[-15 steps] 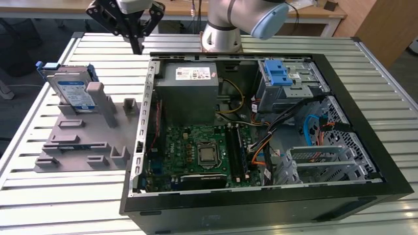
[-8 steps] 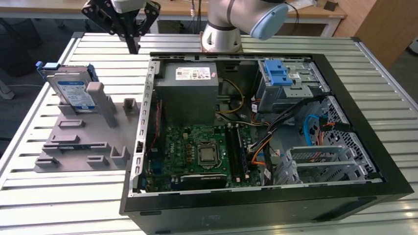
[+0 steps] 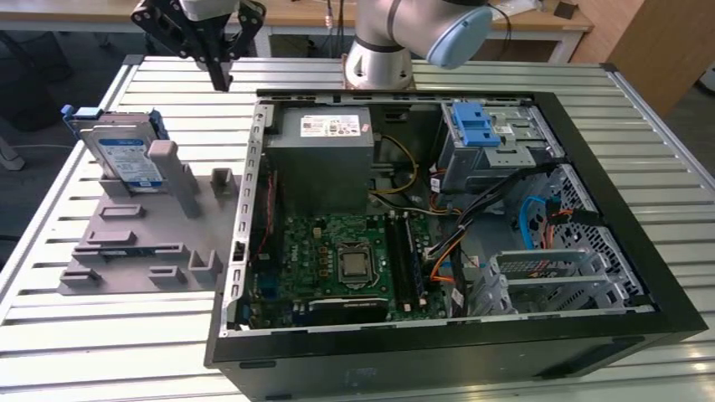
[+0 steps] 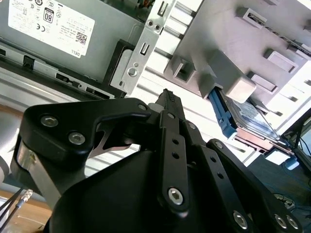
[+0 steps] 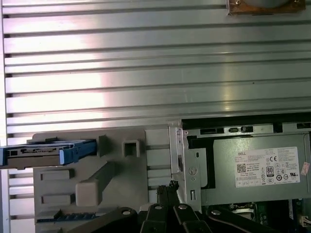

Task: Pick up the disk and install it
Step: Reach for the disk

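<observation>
Blue-railed, silver-grey disk point(image 3: 126, 159)

Exterior view: high over case point(image 3: 447, 356). Both wrist views, past tool point(image 5: 170, 187), share PSU point(image 5: 223, 187).

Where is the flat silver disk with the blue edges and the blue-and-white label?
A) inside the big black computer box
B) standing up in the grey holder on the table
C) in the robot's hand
B: the flat silver-grey disk stands on edge in the grey plastic holder, outside the open black computer case, with the robot's hand apart from it.
</observation>
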Motion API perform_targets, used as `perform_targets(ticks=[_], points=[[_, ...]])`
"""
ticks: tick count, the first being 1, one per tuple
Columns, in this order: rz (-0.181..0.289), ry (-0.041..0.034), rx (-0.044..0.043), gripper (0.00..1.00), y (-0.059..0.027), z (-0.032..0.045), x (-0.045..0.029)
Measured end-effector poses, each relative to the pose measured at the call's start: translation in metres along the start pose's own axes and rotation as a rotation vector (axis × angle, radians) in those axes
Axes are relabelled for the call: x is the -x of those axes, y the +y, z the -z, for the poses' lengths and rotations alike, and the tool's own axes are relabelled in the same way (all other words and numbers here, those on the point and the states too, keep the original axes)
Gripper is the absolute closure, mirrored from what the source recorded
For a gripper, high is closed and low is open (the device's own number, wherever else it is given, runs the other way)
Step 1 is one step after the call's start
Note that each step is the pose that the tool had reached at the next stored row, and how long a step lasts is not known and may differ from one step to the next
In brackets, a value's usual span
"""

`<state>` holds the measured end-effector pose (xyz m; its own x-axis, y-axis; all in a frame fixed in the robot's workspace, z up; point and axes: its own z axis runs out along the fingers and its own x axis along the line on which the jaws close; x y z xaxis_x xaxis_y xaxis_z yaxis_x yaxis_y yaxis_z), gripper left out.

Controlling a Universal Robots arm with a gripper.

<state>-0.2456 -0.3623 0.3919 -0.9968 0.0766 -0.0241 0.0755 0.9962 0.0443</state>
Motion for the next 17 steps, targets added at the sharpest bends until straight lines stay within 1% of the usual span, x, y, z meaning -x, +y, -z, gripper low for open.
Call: perform_targets(ticks=[4, 6, 10, 12, 14, 17], points=[[-0.001, 0.0021, 0.0, 0.89, 0.0013, -0.0001, -0.0052], [-0.002, 0.0077, -0.0006, 0.89, 0.0019, 0.0, -0.0072], [-0.005, 0.0247, -0.0018, 0.89, 0.0031, -0.0001, -0.0104], [-0.006, 0.0314, -0.0026, 0.89, 0.0031, -0.0001, -0.0124], [-0.006, 0.0349, -0.0028, 0.89, 0.003, -0.0003, -0.0147], [-0.006, 0.0372, -0.003, 0.89, 0.0027, -0.0006, -0.0186]])
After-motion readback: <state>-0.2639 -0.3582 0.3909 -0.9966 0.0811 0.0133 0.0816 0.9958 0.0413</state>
